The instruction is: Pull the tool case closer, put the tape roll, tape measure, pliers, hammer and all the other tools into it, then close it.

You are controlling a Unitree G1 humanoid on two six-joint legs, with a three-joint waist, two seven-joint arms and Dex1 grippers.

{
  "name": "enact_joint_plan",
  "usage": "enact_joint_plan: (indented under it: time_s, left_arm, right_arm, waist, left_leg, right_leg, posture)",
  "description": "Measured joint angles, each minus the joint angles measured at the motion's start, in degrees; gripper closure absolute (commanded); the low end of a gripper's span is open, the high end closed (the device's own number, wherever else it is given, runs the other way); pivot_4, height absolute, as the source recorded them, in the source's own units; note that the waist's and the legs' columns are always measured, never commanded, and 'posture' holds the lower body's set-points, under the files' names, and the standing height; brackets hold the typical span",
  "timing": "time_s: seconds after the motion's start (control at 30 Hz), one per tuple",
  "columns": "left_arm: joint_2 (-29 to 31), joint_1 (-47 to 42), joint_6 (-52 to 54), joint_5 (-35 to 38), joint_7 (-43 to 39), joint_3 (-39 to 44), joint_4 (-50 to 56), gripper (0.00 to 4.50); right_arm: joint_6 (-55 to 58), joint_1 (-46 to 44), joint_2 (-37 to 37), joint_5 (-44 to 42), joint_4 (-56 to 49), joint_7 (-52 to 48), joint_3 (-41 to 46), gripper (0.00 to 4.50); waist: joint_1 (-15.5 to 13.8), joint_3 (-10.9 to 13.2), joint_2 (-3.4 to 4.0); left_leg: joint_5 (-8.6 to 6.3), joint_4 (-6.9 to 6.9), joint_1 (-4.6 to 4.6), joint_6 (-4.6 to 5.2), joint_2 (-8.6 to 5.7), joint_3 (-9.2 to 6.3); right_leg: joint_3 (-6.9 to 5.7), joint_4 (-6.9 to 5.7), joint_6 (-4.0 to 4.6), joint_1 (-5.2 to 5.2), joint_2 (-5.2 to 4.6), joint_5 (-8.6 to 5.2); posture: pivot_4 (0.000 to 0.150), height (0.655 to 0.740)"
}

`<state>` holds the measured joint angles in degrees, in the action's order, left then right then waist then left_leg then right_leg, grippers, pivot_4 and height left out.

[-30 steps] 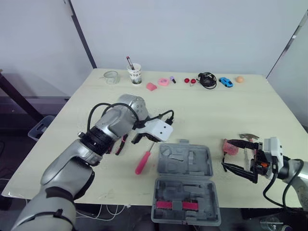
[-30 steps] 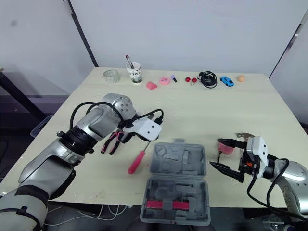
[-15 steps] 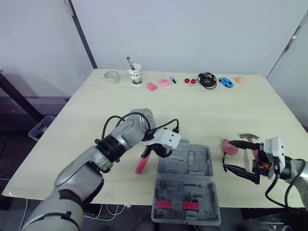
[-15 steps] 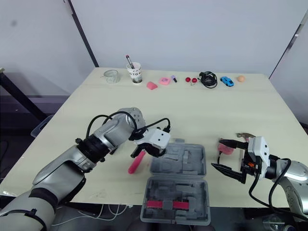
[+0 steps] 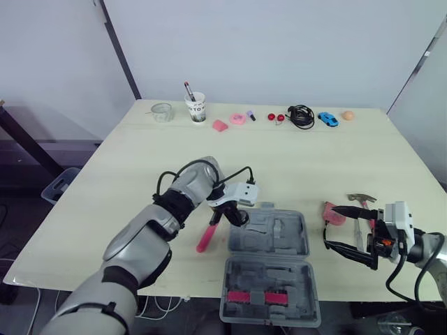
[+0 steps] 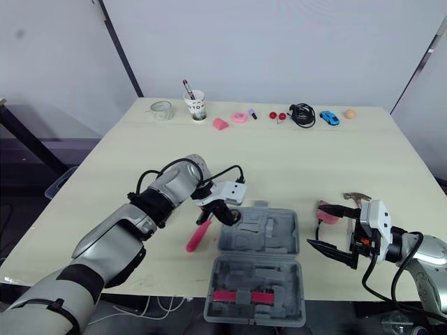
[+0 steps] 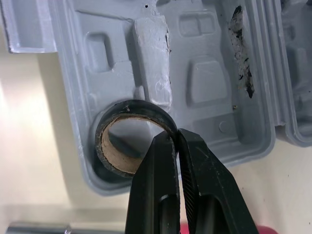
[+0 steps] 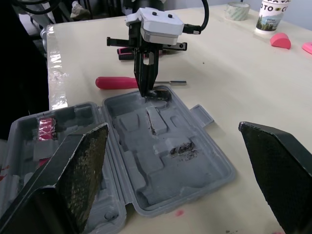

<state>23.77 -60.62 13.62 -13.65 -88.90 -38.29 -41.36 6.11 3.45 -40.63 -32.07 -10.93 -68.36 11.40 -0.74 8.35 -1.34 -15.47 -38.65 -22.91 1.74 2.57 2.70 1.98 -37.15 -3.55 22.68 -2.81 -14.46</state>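
the left end effector [image 7: 176, 139] pinches the rim of the tape roll [image 7: 127, 104], which lies in the round corner pocket of the open case [image 5: 269, 234] on the bench [image 5: 293, 160]. the right end effector [image 5: 346, 229] is spread wide just right of the case, beside the hammer [image 5: 361, 199].

Screwdriver [image 5: 206, 237] lies beside the tool case [image 5: 286, 241]; table [image 5: 293, 160] beyond open.

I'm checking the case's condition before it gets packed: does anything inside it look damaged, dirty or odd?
Yes: black crumbly marks streak the grey moulded floor of the tool case, like dirt or scorching. Otherwise nothing stands out; the left gripper pinches the wall of the tape roll, which sits in a corner recess.
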Motion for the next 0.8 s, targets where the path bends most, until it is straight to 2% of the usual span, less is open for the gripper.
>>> enact_joint_plan:
  time_s: [0.33,0.7,0.73,0.8]
  left_arm:
    - [-2.81,-3.11,-4.01,-0.83,-0.14,1.19,-9.96,4.44]
    - [-3.83,-3.95,-6.72,-2.64,-0.03,1.71,-12.51,4.44]
    - [-3.85,-3.95,-6.74,-2.66,-0.03,1.73,-12.52,3.96]
    - [-3.85,-3.95,-6.76,-2.68,-0.03,1.74,-12.52,3.55]
  right_arm:
    - [-0.30,0.85,0.02,0.29,-0.30,0.23,0.00,0.00]
    - [-1.52,1.17,0.17,1.12,-0.28,0.47,-0.01,0.00]
    - [-1.54,1.16,0.16,1.22,-0.27,0.44,-0.02,0.00]
    - [-1.57,1.16,0.16,1.31,-0.25,0.40,-0.02,0.00]
  waist:
    - [0.01,0.00,-0.01]
    - [0.03,0.00,-0.01]
    - [0.04,0.01,-0.01]
    - [0.04,0.01,-0.01]
  left_leg:
    - [0.00,0.00,0.00,0.00,-0.01,0.00]
    - [0.00,0.00,-0.01,0.00,-0.01,0.00]
    - [0.00,0.00,-0.01,0.00,-0.01,0.00]
    - [0.00,0.00,-0.01,0.00,-0.01,0.00]
  right_leg:
    - [0.00,0.00,0.00,0.00,0.00,0.00]
    - [0.00,0.00,0.00,0.00,0.00,0.00]
    - [0.00,0.00,0.00,0.00,0.00,0.00]
    - [0.00,0.00,0.00,0.00,0.00,0.00]
  posture:
    - [0.150,0.7400]
    - [0.150,0.7400]
    - [0.150,0.7400]
    - [0.150,0.7400]
